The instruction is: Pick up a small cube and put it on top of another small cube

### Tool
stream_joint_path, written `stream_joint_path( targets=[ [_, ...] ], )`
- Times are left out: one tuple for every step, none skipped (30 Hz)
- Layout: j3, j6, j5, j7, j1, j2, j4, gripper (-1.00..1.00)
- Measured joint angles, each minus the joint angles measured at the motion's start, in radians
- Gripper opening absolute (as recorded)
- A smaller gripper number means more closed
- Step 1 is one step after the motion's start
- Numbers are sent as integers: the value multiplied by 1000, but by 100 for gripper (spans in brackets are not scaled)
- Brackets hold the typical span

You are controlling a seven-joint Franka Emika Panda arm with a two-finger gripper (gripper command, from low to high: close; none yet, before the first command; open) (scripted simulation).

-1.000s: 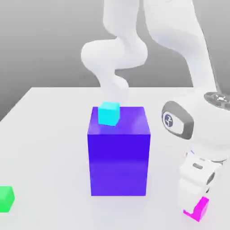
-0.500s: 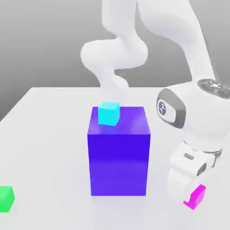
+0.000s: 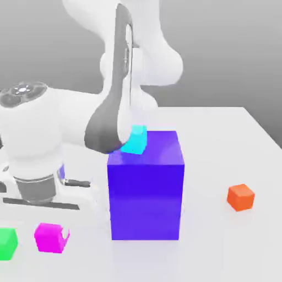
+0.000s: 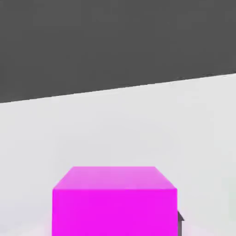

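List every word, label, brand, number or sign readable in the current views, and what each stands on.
No readable text on the magenta cube, green cube, cyan cube, orange cube, big blue block or robot arm.

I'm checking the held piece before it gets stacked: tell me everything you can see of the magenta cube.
The magenta cube is small, bright and plain, with flat faces, straight edges and no markings. It sits at the gripper, toward the exterior view's left, just right of the green cube there. Its top looks roughly level. A pale fingertip covers part of its side. What it is made of, I cannot tell.
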State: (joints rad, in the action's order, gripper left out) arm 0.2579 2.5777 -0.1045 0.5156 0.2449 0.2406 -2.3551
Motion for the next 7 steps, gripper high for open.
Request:
stream_joint_path(
  targets=[
    [16, 9, -25, -8, 34, 23, 13, -100],
    [21, 32, -59, -22, 74, 64, 31, -100],
    [17, 59, -87, -37, 99, 102, 40, -100],
    [8, 85, -108, -49, 118, 135, 46, 100],
    [8, 85, -108, -49, 118, 135, 46, 100],
    [8, 85, -108, -49, 118, 135, 46, 100],
    [8, 85, -108, -49, 118, 135, 46, 100]
  ],
)
